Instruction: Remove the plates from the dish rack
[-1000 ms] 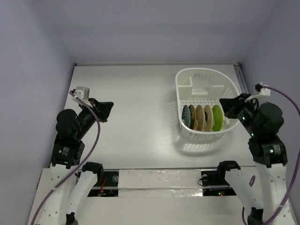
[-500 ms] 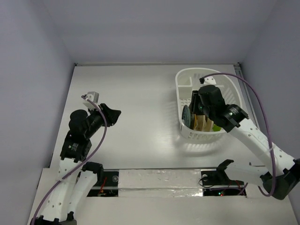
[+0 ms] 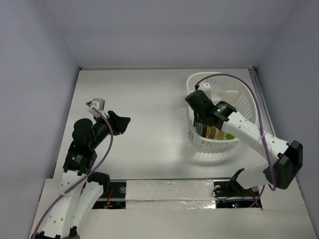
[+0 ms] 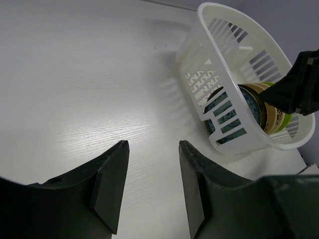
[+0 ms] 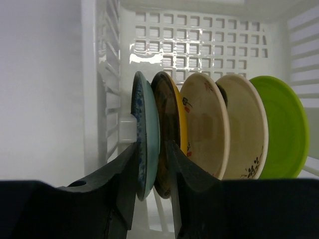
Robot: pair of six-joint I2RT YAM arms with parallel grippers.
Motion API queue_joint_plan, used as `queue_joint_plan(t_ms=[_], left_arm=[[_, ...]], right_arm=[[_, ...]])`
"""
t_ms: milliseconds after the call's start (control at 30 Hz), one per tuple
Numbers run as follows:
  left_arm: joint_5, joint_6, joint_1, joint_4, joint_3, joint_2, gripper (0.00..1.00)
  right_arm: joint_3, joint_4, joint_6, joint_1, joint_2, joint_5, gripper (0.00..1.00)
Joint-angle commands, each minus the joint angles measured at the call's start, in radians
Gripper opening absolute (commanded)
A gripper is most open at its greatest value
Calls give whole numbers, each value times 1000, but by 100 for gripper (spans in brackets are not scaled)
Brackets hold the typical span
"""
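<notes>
The white dish rack (image 3: 234, 79) stands at the back right of the table. Five plates stand on edge in its near part. In the right wrist view they are, left to right, teal-blue (image 5: 147, 119), mustard-brown (image 5: 168, 107), tan (image 5: 204, 124), cream (image 5: 244, 129) and lime green (image 5: 281, 124). My right gripper (image 5: 151, 144) reaches down into the rack (image 3: 203, 128), its jaws straddling the teal-blue plate's edge, with a small gap on the right side. My left gripper (image 3: 122, 122) is open and empty above the bare table, left of the middle; it shows in the left wrist view (image 4: 152, 144).
The rack (image 4: 219, 10) and the teal-blue plate (image 4: 224, 112) show through its slotted wall in the left wrist view, with the right arm (image 4: 304, 84) above them. Walls close the table at the back and sides.
My right arm swung from the rack's right side over it and lowered its gripper onto the leftmost plate. My left arm shifted slightly right.
</notes>
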Motion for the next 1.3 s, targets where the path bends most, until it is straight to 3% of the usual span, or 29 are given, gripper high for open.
queue_joint_plan(t_ms=[0, 533, 1267], left_arm=[[-13, -8, -13, 52, -6, -14, 42], [-36, -11, -22, 44, -6, -74, 43], [-53, -14, -60, 40, -5, -111, 44]], right_arm=[[50, -50, 30, 10, 20, 96, 35], [62, -99, 73, 50, 160, 182, 27], [238, -326, 157, 136, 329, 422, 1]])
